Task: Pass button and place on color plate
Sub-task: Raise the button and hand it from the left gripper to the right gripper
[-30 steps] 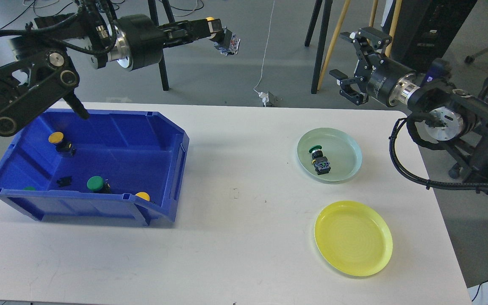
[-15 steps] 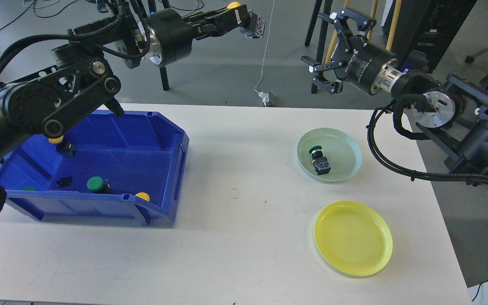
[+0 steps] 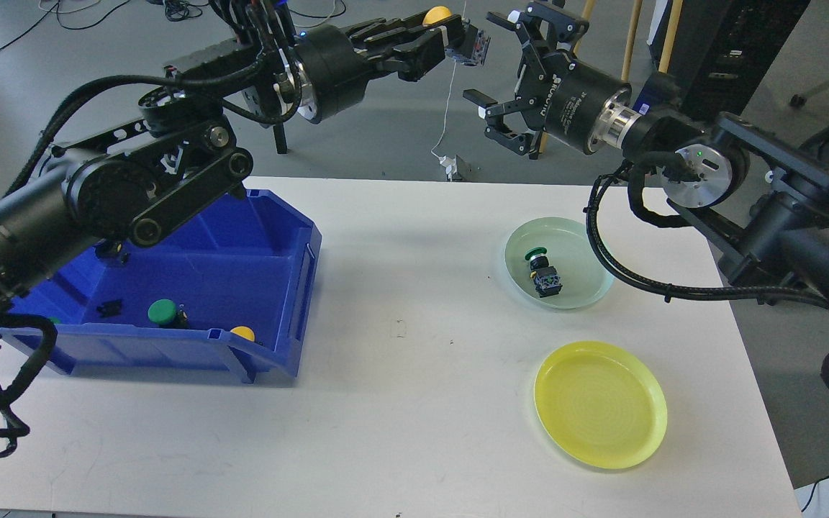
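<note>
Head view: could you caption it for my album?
Left gripper holds a yellow button out toward the open right gripper, above the table.

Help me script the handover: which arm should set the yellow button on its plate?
Right. The right gripper is open beside the yellow button that the left gripper holds, and the yellow plate lies on the right arm's side.

High above the far edge of the worktop [image 3: 414, 432], my left pincer [image 3: 458, 39] and right pincer [image 3: 504, 79] sit close, with only a narrow gap between them. Below, I see bare worktop between the blue bin [image 3: 270, 360] and the two plates, green [image 3: 594, 284] and yellow [image 3: 601, 406]. The bin's walls hem in its contents.
</note>
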Robot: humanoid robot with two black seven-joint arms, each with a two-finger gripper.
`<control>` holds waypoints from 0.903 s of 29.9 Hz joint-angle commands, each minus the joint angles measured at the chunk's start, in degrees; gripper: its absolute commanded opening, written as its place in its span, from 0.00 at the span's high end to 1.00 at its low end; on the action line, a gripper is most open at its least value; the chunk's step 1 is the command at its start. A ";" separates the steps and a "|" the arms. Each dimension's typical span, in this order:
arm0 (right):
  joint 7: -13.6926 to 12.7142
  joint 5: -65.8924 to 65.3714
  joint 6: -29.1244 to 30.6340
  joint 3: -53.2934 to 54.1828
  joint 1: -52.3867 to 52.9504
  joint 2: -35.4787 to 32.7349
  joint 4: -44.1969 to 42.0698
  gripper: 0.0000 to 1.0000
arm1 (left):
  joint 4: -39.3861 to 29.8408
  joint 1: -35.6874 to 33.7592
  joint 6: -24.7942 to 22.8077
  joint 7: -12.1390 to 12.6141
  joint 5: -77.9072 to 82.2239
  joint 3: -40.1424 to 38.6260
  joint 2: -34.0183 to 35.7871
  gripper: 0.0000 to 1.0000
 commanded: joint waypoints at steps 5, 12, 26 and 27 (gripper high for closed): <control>0.00 -0.15 0.00 -0.01 0.22 1.02 -0.30 0.12 | 0.17 0.03 3.60 -1.32 0.08 0.17 -1.62 0.71; 0.09 0.02 0.00 0.07 1.27 1.02 -0.29 0.12 | 0.87 0.38 4.83 -1.58 0.08 0.44 -2.06 0.71; 0.53 0.20 -0.52 1.39 1.27 1.20 -0.56 0.12 | 1.13 0.47 5.18 -1.05 -2.82 -0.27 -4.26 0.72; 0.53 0.20 -0.52 1.57 1.27 1.20 -0.65 0.12 | 1.13 0.47 5.18 -0.97 -3.52 -0.27 -4.35 0.72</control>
